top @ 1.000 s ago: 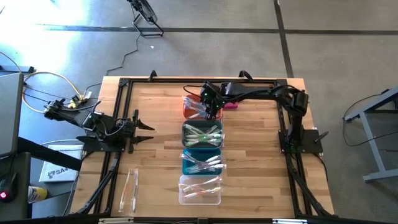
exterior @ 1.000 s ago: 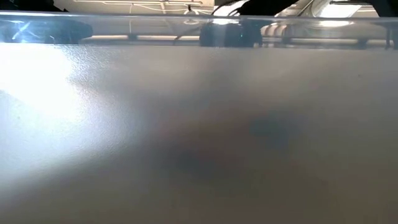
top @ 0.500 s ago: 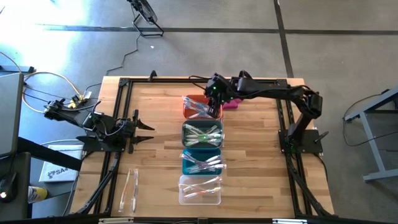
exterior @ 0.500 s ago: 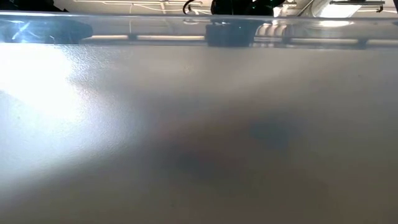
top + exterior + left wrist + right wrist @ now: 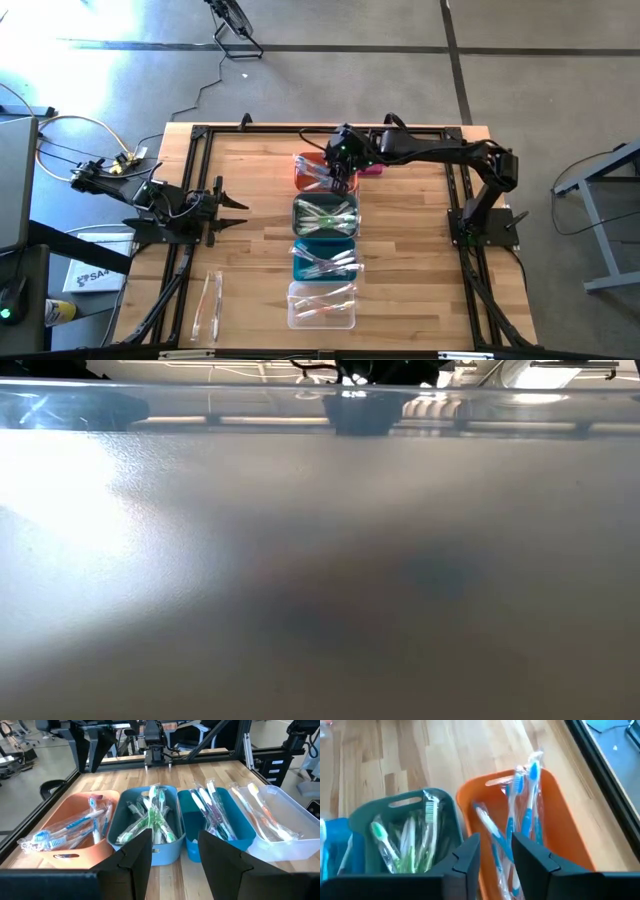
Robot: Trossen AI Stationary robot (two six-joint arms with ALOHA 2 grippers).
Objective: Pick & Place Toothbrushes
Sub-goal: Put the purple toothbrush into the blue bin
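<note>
Toothbrushes (image 5: 520, 815) in clear wrappers, blue-bristled, lie in the orange bin (image 5: 560, 825) right ahead of the right gripper (image 5: 495, 852), whose fingers stand slightly parted around nothing I can see. Beside those fingers, the grey bin (image 5: 395, 807) holds green ones. Across the table, the left gripper (image 5: 175, 852) waits with fingers spread and empty, facing all four bins; two wrapped brushes (image 5: 208, 303) lie loose to one side of it. No lettering is readable on any wrapper.

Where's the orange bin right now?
In the high view the orange plastic bin heads the bin row at the table's far end, beside the grey bin, under the right hand.
</note>
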